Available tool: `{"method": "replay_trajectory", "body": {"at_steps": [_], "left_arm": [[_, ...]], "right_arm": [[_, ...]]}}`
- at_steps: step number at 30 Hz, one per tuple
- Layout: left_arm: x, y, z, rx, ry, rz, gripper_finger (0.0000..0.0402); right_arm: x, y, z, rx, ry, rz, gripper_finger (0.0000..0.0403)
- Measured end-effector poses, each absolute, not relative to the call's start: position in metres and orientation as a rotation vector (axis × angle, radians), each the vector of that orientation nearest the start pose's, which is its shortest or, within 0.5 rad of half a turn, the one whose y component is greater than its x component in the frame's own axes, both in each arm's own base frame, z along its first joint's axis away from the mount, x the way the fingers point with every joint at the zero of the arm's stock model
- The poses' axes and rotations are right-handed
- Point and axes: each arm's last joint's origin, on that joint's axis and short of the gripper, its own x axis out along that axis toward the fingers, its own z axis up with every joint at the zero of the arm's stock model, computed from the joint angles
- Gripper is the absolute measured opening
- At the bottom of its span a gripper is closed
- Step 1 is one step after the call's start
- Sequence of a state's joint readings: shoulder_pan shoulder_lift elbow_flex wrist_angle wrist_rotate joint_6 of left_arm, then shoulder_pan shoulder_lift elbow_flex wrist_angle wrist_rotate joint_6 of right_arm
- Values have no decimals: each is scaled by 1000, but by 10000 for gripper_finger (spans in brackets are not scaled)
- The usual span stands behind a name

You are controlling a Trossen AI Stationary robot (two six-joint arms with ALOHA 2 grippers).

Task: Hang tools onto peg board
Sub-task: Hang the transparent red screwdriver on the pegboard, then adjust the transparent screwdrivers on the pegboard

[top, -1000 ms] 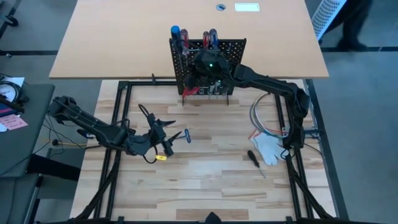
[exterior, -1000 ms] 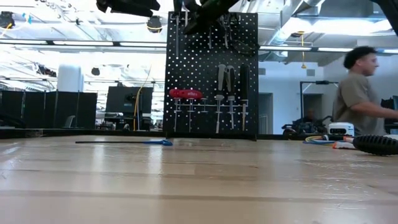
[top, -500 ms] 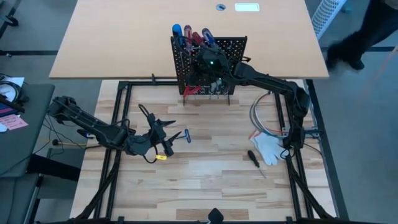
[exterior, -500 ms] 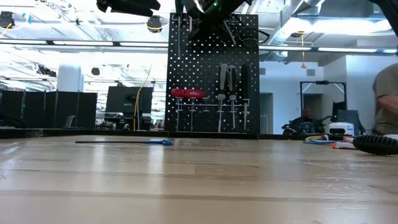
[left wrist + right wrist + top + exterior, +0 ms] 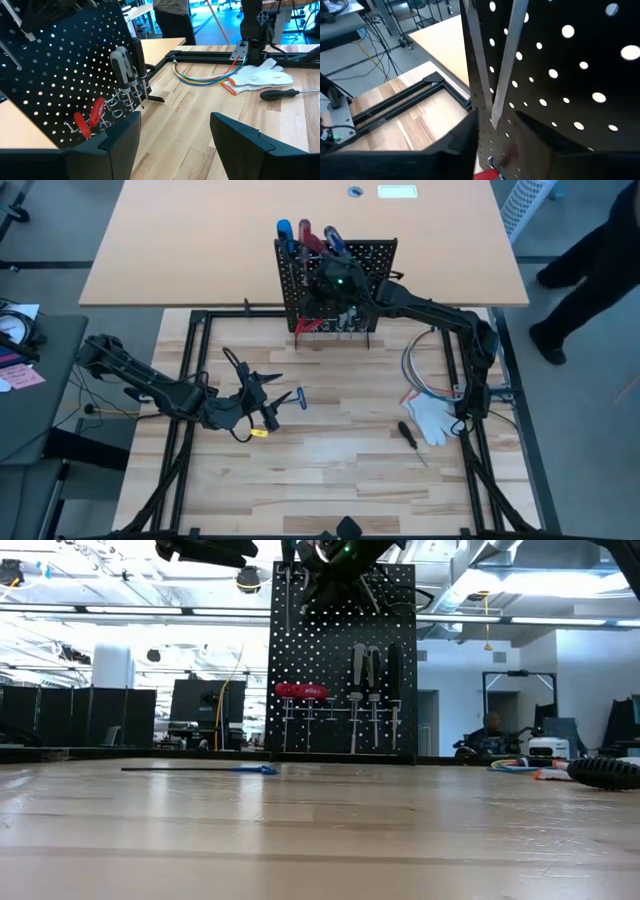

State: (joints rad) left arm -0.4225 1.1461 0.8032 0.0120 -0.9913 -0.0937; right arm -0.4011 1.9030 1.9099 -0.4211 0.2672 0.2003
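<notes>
Wooden tabletop [image 5: 330, 460] low in the overhead frame is still carrying a black screwdriver [image 5: 411, 437] beside the glove [image 5: 432, 418], and a blue tool [image 5: 290, 399] mid-left. My left gripper [image 5: 268, 406] is waiting there, fingers wide and empty. Farther up, at centre top, my right gripper [image 5: 330, 285] is pressing against the peg board [image 5: 375, 260]; its fingers are slightly parted. I am thinking: let the shaft [image 5: 506, 55] settle fully before backing straight off.

Tools [image 5: 362, 680] on peg board [image 5: 340, 610], glove [image 5: 432, 418] right
</notes>
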Motion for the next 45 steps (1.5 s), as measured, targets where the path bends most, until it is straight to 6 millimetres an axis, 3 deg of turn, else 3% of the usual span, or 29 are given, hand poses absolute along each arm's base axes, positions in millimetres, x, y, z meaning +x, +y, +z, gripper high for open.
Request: {"method": "replay_trajectory", "body": {"at_steps": [6, 11, 29, 36, 41, 45], "left_arm": [[230, -78, 291, 127, 228, 570, 234], [229, -80, 291, 129, 227, 558, 234], [229, -81, 291, 121, 225, 558, 234], [229, -81, 291, 119, 224, 559, 234], [229, -81, 291, 117, 225, 559, 234], [229, -81, 291, 116, 225, 560, 234]], "right_arm": [[398, -169, 378, 185, 400, -675, 191], [391, -153, 387, 149, 439, -637, 218], [369, -118, 421, 18, 430, -552, 221], [367, -117, 419, -11, 470, -542, 221], [370, -96, 417, -180, 540, -446, 213], [363, -68, 431, -367, 530, -331, 203]]}}
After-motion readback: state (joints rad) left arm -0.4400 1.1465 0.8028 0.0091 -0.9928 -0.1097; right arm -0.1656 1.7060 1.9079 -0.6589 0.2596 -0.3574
